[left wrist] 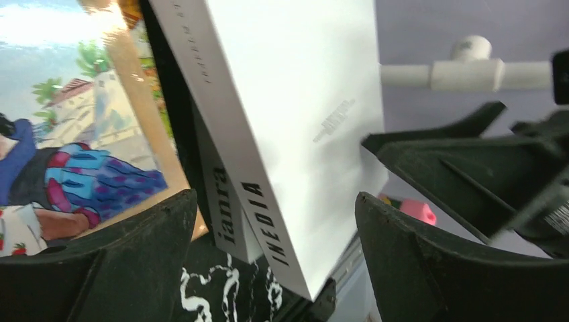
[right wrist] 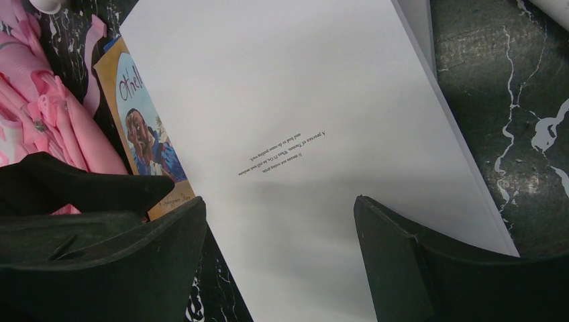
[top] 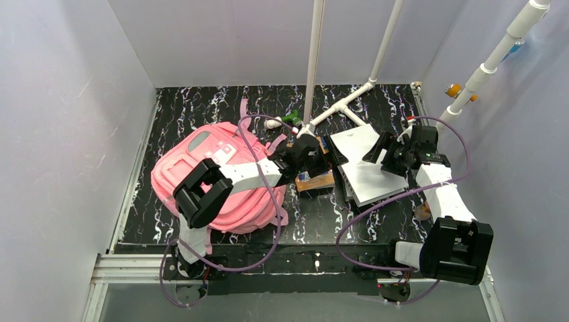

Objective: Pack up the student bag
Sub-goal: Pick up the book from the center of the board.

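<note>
The left claw (left wrist: 275,198) sits nearest its wrist camera, released, its dark fingers (left wrist: 134,255) spread on either side of a white book (left wrist: 295,100) without pressing it. The book's spine reads "INEDIA", and a grey spine tucked below it shows only the letters "ianra". The right claw (right wrist: 280,201) hovers over the same white cover, also released and gripping nothing. The small line of print there is upside down and too fine to read. Beside it lies an illustrated picture book (right wrist: 144,134) whose title begins "Othel". The student bag (top: 221,181) lies on the left of the dark marbled tabletop (top: 315,221), under the left arm and just beside the books. I cannot tell whether its zipper is open. The step in hand looks like choosing a book to load. Next, one claw would need to clench on an edge of the white book, lift it off the pile and carry it left to the bag's mouth.
</note>
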### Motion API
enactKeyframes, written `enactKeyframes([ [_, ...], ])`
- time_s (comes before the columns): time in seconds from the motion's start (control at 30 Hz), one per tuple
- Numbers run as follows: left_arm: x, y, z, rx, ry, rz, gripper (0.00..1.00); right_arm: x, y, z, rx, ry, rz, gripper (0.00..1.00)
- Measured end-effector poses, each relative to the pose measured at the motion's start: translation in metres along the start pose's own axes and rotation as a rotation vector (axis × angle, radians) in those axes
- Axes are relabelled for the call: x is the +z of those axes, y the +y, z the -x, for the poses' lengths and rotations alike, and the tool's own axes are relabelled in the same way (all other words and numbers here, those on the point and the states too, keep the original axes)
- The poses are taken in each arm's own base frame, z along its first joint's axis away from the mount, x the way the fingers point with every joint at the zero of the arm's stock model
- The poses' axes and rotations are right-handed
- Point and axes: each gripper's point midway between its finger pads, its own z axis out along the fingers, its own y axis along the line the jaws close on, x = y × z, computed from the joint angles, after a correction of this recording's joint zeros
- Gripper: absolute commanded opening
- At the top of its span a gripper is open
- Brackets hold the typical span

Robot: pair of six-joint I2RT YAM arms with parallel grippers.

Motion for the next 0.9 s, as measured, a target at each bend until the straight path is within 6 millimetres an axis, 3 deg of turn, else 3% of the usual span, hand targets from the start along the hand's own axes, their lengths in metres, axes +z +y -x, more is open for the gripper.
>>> enactKeyframes([
  [0.23,0.036,0.035,0.001,-0.057,-0.096,0.074,0.81,0.0,0.0,0.0,0.0,0.0,0.0,0.89],
  [0.4,0.05,0.027,0.01,-0.067,-0.142,0.017,0.71,0.0,0.0,0.0,0.0,0.0,0.0,0.89],
  [0.53,0.063,0.029,0.008,-0.085,-0.146,0.002,0.71,0.0,0.0,0.0,0.0,0.001,0.0,0.89],
  [0.73,0.067,0.025,0.01,-0.139,-0.155,-0.014,0.69,0.001,0.0,0.001,0.0,0.001,0.001,0.89],
  [0.9,0.075,0.025,0.01,-0.169,-0.162,-0.034,0.6,0.001,0.0,0.001,-0.001,0.0,0.0,0.89],
])
